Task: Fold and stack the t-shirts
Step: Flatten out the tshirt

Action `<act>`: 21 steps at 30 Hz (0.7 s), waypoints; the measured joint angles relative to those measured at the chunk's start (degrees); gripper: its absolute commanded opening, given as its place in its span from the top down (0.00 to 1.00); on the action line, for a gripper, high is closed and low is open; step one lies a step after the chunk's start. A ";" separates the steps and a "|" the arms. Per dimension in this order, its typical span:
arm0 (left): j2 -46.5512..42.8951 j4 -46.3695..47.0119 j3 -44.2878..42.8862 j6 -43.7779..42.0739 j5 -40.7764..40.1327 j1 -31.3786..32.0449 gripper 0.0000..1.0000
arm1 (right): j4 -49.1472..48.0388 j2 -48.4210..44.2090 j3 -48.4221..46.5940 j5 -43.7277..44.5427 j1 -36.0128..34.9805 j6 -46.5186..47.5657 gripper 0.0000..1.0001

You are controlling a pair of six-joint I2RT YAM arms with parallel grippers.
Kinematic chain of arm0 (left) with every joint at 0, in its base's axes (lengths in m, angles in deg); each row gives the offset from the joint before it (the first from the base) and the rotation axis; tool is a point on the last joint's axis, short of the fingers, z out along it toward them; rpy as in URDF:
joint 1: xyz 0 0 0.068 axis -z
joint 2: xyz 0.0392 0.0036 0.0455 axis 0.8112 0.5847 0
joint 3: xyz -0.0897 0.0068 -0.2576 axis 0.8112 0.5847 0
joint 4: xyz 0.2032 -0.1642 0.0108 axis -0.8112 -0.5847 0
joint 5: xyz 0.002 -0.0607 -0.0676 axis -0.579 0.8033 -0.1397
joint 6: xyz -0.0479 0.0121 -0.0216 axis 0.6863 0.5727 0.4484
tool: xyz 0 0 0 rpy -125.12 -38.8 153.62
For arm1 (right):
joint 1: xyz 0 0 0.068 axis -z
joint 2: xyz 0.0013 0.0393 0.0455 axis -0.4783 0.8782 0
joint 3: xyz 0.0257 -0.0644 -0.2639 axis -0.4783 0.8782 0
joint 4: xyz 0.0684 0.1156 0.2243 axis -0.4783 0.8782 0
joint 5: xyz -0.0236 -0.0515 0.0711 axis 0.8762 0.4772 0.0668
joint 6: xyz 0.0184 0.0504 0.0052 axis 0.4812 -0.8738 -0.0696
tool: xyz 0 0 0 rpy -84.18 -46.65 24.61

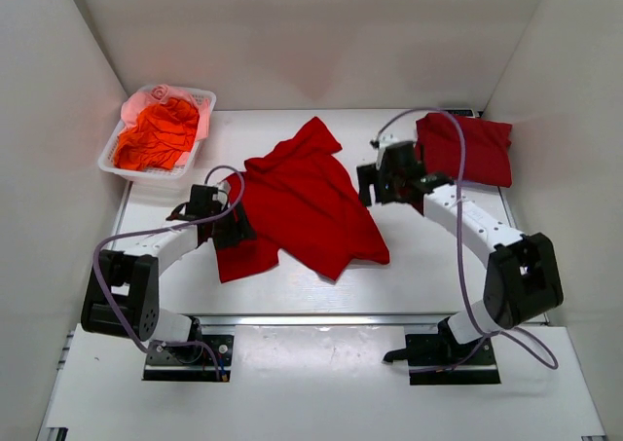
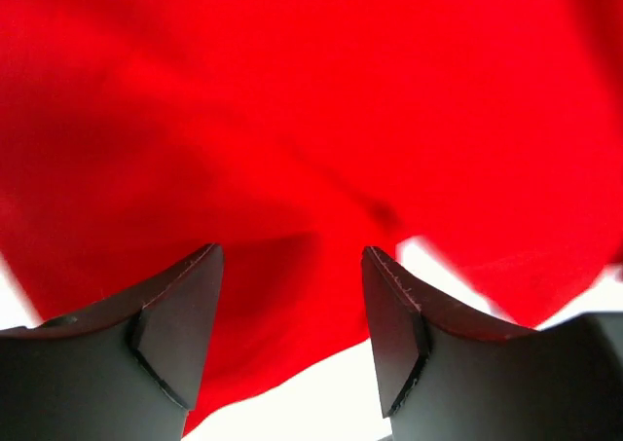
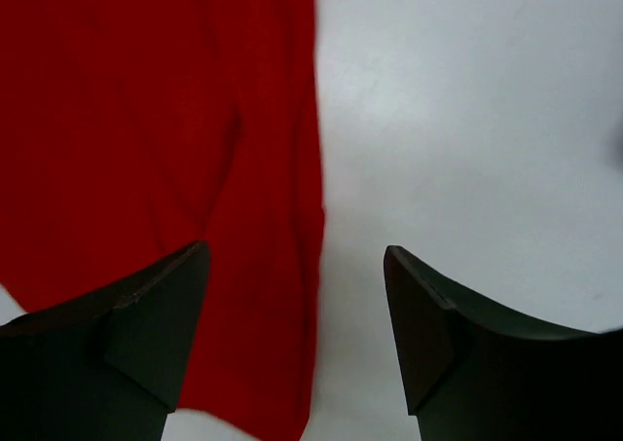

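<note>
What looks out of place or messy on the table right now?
The middle t-shirt lies rumpled and skewed diagonally, unfolded, unlike the folded t-shirt at far right. Nothing looks spilled or damaged.

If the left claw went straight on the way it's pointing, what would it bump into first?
Most likely the spread-out red t-shirt: cloth fills the view ahead of the open left gripper.

A spread t-shirt [image 1: 307, 202] is laid at the middle of the table [image 1: 428, 266]. A folded t-shirt [image 1: 467, 149] is set far right, and a basket [image 1: 146, 171] holding crumpled cloth [image 1: 156, 134] far left. The left gripper [image 1: 237, 229] is placed over the spread t-shirt's left edge, the right gripper [image 1: 368, 183] just beside its right edge.
</note>
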State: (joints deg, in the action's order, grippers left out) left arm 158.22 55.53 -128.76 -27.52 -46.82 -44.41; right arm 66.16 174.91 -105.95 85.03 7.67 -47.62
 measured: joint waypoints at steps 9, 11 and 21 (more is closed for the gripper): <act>-4.22 -2.49 4.94 -3.28 -2.19 -1.01 0.27 | -0.24 0.26 16.96 -7.10 1.55 -5.86 0.39; -4.22 -3.19 4.94 -4.04 -3.52 -1.05 0.27 | -1.29 1.46 16.94 -9.01 1.36 -6.08 0.68; -3.67 -5.99 4.94 -6.25 -7.98 -0.83 1.00 | 3.76 3.17 11.32 -6.14 0.22 -4.61 1.00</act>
State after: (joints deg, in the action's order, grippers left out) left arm 154.55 49.55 -123.82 -33.77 -54.80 -45.24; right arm 69.91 178.08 -94.63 78.89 7.89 -52.23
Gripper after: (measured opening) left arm 0.018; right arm 0.009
